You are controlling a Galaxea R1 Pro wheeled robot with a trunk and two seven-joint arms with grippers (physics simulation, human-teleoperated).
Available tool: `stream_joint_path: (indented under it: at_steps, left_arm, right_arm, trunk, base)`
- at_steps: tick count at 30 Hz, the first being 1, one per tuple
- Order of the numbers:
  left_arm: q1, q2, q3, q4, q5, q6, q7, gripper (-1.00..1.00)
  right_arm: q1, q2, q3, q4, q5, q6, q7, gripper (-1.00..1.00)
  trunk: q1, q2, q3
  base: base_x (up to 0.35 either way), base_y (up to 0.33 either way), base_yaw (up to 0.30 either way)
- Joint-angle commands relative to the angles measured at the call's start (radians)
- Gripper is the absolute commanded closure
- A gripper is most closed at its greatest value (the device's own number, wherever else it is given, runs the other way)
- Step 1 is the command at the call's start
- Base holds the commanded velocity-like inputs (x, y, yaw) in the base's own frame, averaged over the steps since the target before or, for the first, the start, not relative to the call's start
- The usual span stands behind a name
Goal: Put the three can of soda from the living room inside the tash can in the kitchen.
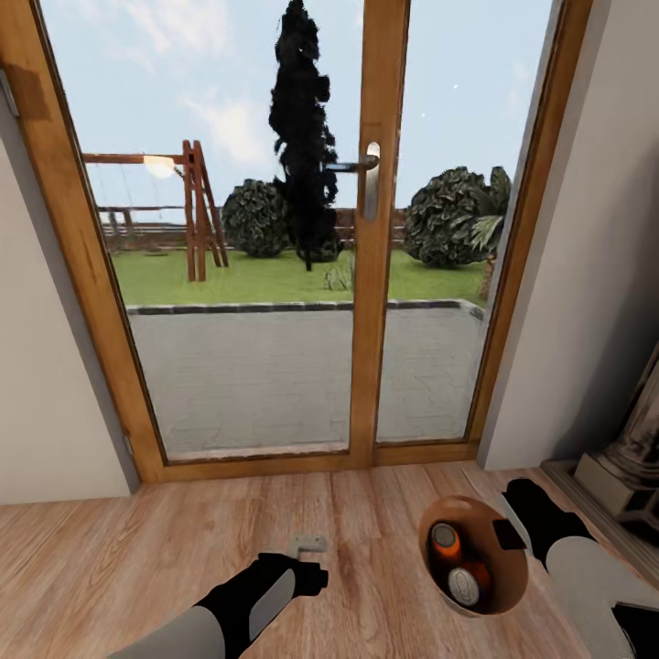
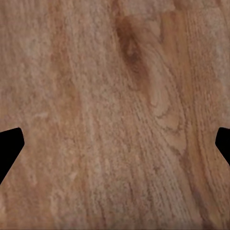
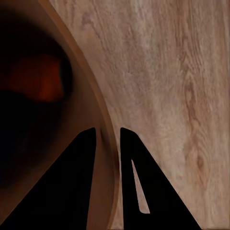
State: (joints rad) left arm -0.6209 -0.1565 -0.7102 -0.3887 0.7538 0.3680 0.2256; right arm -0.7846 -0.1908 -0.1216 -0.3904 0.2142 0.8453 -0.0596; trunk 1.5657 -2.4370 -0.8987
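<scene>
The tash can [image 1: 509, 575] hangs just above the wooden floor at the lower right of the head view, tilted, its tan inside facing me. Two of the can of soda lie inside, one [image 1: 446, 540] higher and one [image 1: 464, 586] lower, orange with pale tops. My right gripper [image 1: 508, 534] is shut on the can's rim. In the right wrist view that gripper [image 3: 108, 139] has one finger on each side of the rim [image 3: 88, 86], and an orange can of soda [image 3: 45, 81] glows in the dark interior. My left gripper [image 1: 309, 545] hovers open over bare floor, its gripper [image 2: 115, 143] holding nothing.
A wood-framed glass door [image 1: 380, 275] with a metal handle [image 1: 370, 178] stands straight ahead, a garden behind it. White walls flank it. A grey stone ornament on a plinth [image 1: 631, 458] stands at the right. Wooden floor [image 1: 137, 567] stretches to the left.
</scene>
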Motion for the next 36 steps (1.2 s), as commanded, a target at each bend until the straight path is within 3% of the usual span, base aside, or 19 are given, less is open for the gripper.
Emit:
stream_joint_path:
  at_steps: [1,7,11,21,23,28,36]
  left_arm:
    - [0.0,0.0,0.0,0.001,0.001,0.0,0.0,-1.0]
    - [0.001,0.001,0.0,0.0,0.004,0.0,0.0,-1.0]
    - [0.001,0.001,0.0,-0.004,0.004,0.0,0.001,-1.0]
    - [0.001,0.001,0.0,-0.003,0.004,0.001,0.001,-1.0]
    - [0.001,0.001,-0.001,-0.002,0.003,0.0,0.003,-1.0]
    - [0.001,0.001,-0.001,0.0,0.0,0.001,0.011,-1.0]
    - [0.001,0.001,0.001,0.002,0.003,0.006,0.021,-1.0]
  right_arm:
    - [-0.001,-0.004,-0.004,0.007,0.011,-0.005,0.002,1.0]
    - [0.002,-0.045,-0.021,0.078,0.01,-0.068,0.011,1.0]
    - [0.002,-0.07,-0.038,0.124,0.011,-0.084,0.066,1.0]
    - [0.006,-0.091,-0.042,0.241,0.011,-0.214,0.116,1.0]
    - [0.006,-0.1,-0.041,0.258,0.015,-0.238,0.18,1.0]
    - [0.007,-0.113,-0.038,0.269,0.021,-0.251,0.247,1.0]
    - [0.007,-0.122,-0.037,0.291,0.022,-0.252,0.264,1.0]
  trunk:
    - [0.0,0.0,0.0]
    - [0.0,0.0,0.0]
    - [0.0,0.0,0.0]
    - [0.0,0.0,0.0]
    - [0.0,0.0,0.0]
    - [0.0,0.0,0.0]
    - [0.0,0.0,0.0]
  base:
    - [0.0,0.0,0.0]
    - [0.0,0.0,0.0]
    - [0.0,0.0,0.0]
    - [0.0,0.0,0.0]
    - [0.0,0.0,0.0]
    - [0.0,0.0,0.0]
    - [0.0,0.0,0.0]
